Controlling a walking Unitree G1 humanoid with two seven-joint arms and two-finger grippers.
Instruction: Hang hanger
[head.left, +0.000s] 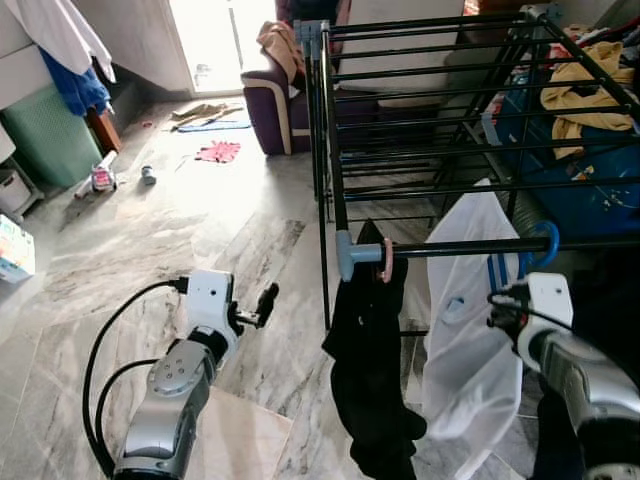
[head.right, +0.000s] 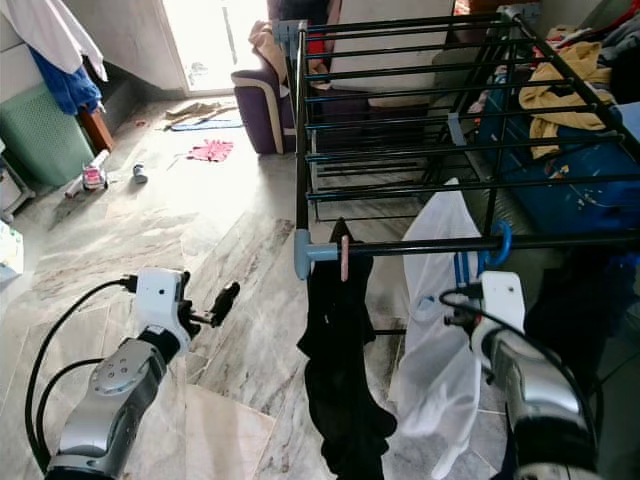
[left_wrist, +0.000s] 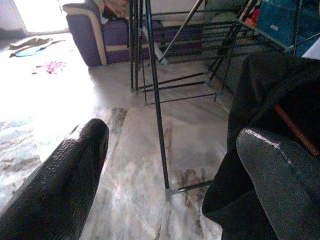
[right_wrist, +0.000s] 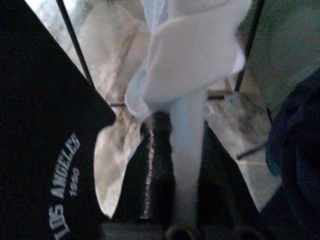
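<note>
The right pincer, clamped on the white garment under the blue hanger, could drag it off the rail; the left pincer idles wide.

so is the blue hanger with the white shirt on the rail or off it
On. The blue hanger's hook curls over the drying rack's front rail, and the white shirt hangs below it, beside the black garment.

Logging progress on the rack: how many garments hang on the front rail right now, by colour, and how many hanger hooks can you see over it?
Black garment: 1, on a pink hanger hook
White garment: 1, on a blue hanger hook
Hanger hooks: 2
Total on the front rail: 2 garments, 2 hooks
</note>
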